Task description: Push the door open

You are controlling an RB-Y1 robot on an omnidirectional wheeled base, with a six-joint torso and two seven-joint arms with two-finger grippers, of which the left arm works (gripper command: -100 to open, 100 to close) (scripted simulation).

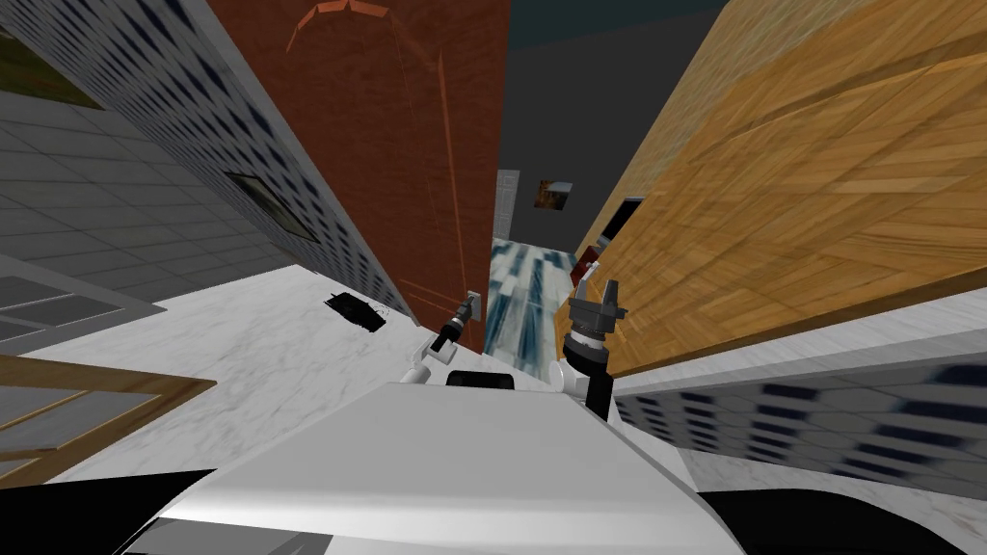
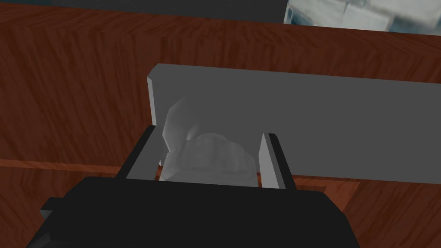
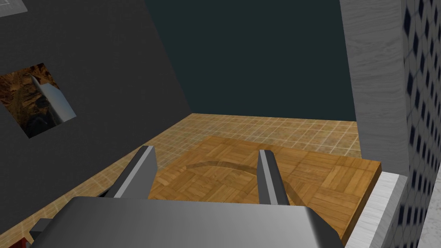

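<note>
Red-brown door (image 1: 386, 145) stood just ahead, and the left gripper (image 2: 207, 132) straddled its grey handle (image 2: 206, 155), fingers spread, seemingly to push near the free edge, while the right gripper (image 3: 206, 150) hung wide open.

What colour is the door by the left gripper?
The door is reddish-brown, wood-grained; left wrist view shows it best.

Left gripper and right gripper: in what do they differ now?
The left gripper has a pale grey handle between its jaws; the right gripper has nothing there. The left is close at the red-brown door; the right faces a light wood panel. Both stand open.
</note>
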